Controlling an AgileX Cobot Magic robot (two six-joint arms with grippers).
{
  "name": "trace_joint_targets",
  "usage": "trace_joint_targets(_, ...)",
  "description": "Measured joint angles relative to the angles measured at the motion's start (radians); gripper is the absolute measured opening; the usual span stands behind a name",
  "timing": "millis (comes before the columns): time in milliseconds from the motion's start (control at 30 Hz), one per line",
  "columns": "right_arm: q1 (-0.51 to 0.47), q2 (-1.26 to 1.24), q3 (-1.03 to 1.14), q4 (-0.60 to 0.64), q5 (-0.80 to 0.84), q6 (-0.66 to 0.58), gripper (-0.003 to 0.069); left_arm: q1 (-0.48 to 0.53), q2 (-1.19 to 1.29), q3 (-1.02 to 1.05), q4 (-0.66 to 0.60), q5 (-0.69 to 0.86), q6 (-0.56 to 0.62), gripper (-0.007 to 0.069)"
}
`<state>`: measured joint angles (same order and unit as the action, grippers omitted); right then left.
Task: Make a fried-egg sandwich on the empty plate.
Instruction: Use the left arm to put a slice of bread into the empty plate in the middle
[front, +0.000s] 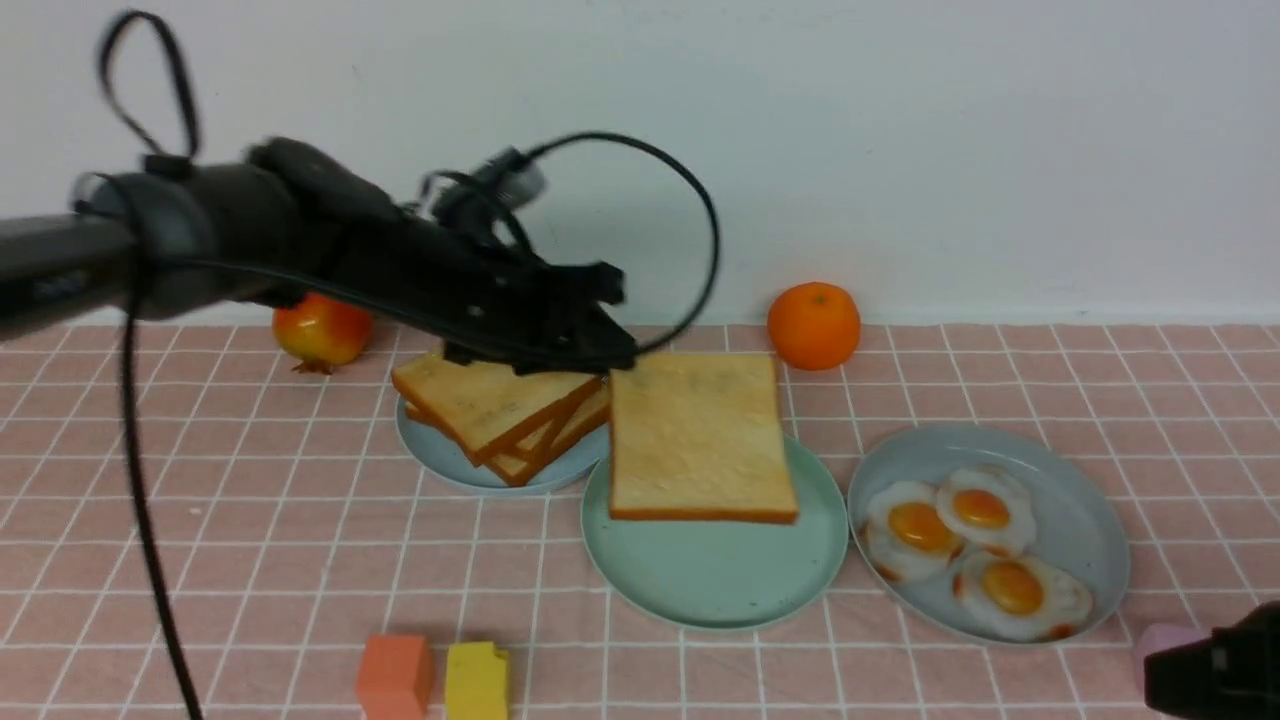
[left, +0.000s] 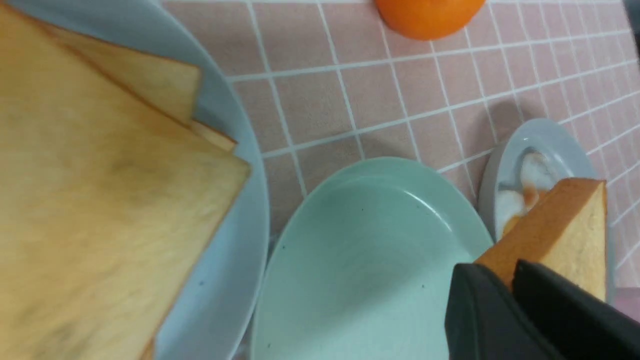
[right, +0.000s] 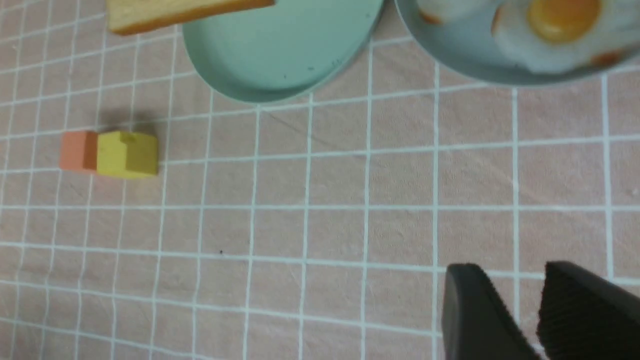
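Note:
My left gripper (front: 612, 358) is shut on the edge of a square golden-brown toast slice (front: 700, 435), which hangs level over the far part of the mint-green plate (front: 715, 575). The left wrist view shows the jaws (left: 505, 272) pinching the slice's crust (left: 565, 220) above the bare plate (left: 360, 260). Three fried eggs (front: 985, 505) lie on the larger blue-grey plate (front: 1085, 520) to the right. My right gripper (right: 512, 272) is raised at the near right, open, with only tablecloth between its fingers.
More toast slices (front: 490, 405) are stacked on a small pale blue plate (front: 450, 465) behind the left gripper. An orange (front: 813, 325) and a red-yellow fruit (front: 322, 330) sit by the wall. Orange (front: 395, 675), yellow (front: 476, 682) and pink (front: 1160, 640) blocks line the front edge.

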<state>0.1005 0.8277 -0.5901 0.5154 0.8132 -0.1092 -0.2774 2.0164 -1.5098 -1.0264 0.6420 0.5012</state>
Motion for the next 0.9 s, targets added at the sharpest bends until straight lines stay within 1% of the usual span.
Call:
trace_joint_targets(167, 0.000, 0.001, 0.000, -0.002, 0.005, 0.000, 0.0239, -0.033, 0.073, 0.000, -0.007, -0.079, 0.001, 0.0096)
trace_joint_targets(367, 0.000, 0.001, 0.000, -0.007, 0.010, 0.002, 0.0239, -0.033, 0.123, 0.000, -0.017, -0.103, 0.001, 0.0096)
trace_joint_targets(400, 0.000, 0.001, 0.000, -0.009, 0.010, 0.003, 0.0240, -0.033, 0.123, 0.000, -0.017, -0.103, 0.001, 0.0099)
trace_joint_targets(433, 0.000, 0.006, -0.009, -0.029, 0.020, 0.002, 0.0246, -0.033, 0.121, 0.000, -0.015, -0.102, 0.001, 0.0127)
trace_joint_targets(467, 0.000, 0.007, -0.012, -0.037, 0.027, 0.002, 0.0248, -0.033, 0.120, 0.000, -0.015, -0.102, 0.001, 0.0132)
trace_joint_targets(500, 0.000, 0.022, -0.043, -0.078, 0.061, 0.010, 0.0266, -0.033, 0.115, 0.000, -0.007, -0.102, 0.001, 0.0192)
trace_joint_targets(533, 0.000, 0.038, -0.073, -0.109, 0.086, 0.026, 0.0282, -0.033, 0.111, 0.000, -0.001, -0.102, 0.001, 0.0226)
trace_joint_targets(567, 0.000, 0.046, -0.086, -0.115, 0.095, 0.033, 0.0290, -0.033, 0.111, 0.000, 0.002, -0.102, 0.001, 0.0235)
trace_joint_targets(600, 0.000, 0.082, -0.147, -0.175, 0.129, 0.070, 0.0327, -0.033, 0.099, 0.000, 0.022, -0.102, 0.001, 0.0340)
trace_joint_targets(633, 0.000, 0.087, -0.155, -0.175, 0.132, 0.075, 0.0332, -0.033, 0.098, 0.000, 0.022, -0.102, 0.001, 0.0340)
trace_joint_targets(667, 0.000, 0.108, -0.187, -0.205, 0.139, 0.094, 0.0348, -0.033, 0.091, 0.000, 0.031, -0.100, 0.001, 0.0394)
trace_joint_targets(700, 0.000, 0.129, -0.225, -0.225, 0.143, 0.117, 0.0377, -0.033, 0.079, 0.000, 0.040, -0.098, 0.001, 0.0437)
trace_joint_targets(733, 0.000, 0.175, -0.277, -0.250, 0.144, 0.139, 0.0426, -0.032, 0.061, 0.000, 0.059, -0.086, 0.001, 0.0507)
trace_joint_targets(767, 0.000, 0.205, -0.313, -0.254, 0.150, 0.141, 0.0456, -0.030, 0.041, 0.000, 0.079, -0.069, 0.001, 0.0559)
trace_joint_targets(800, 0.000, 0.225, -0.335, -0.254, 0.156, 0.141, 0.0473, -0.030, 0.033, 0.000, 0.087, -0.062, 0.001, 0.0575)
trace_joint_targets(833, 0.001, 0.273, -0.397, -0.253, 0.183, 0.128, 0.0512, -0.026, 0.003, 0.000, 0.120, -0.030, 0.001, 0.0618)
trace_joint_targets(867, 0.009, 0.316, -0.438, -0.253, 0.218, 0.120, 0.0542, -0.022, -0.028, 0.000, 0.156, 0.001, 0.001, 0.0641)
trace_joint_targets(900, 0.019, 0.344, -0.476, -0.264, 0.242, 0.117, 0.0560, -0.020, -0.058, 0.000, 0.191, 0.030, -0.002, 0.0652)
